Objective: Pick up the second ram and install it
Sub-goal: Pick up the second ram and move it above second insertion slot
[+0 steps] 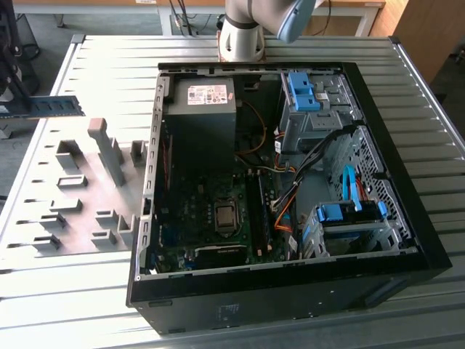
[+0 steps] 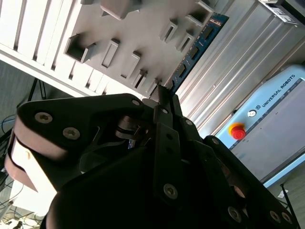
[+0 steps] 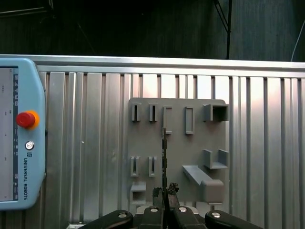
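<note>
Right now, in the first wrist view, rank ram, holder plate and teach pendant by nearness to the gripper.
1. second ram, clamped in the gripper.
2. grey holder plate, straight ahead past the ram.
3. teach pendant, off to the side.

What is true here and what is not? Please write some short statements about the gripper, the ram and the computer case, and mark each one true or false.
1. The gripper is shut on the second ram. True.
2. The computer case has its side cover on. False: it lies open, and the motherboard can be seen inside.
3. A teach pendant with a red button lies on the slatted table. True.
4. The second ram sits in a slot on the motherboard. False: it is outside the case, in the gripper, near the grey holder plate.
</note>
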You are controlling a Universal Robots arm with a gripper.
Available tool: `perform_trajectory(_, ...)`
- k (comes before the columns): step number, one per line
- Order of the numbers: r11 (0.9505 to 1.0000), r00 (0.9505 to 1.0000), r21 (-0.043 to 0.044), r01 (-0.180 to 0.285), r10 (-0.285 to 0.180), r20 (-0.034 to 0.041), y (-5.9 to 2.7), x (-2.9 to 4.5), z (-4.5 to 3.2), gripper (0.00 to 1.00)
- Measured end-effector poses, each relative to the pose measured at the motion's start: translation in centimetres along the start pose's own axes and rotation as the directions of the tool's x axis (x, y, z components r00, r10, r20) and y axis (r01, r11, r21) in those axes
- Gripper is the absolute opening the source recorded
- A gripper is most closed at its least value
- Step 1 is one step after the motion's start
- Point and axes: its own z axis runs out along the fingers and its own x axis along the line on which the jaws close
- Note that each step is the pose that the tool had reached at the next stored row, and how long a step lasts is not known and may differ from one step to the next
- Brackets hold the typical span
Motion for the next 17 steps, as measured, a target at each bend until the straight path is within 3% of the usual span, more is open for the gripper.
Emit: perform_trajectory(17,1.0,1.0,0.0001,0.0,0.0,0.0001,-1.97,0.0,-0.06,0.14)
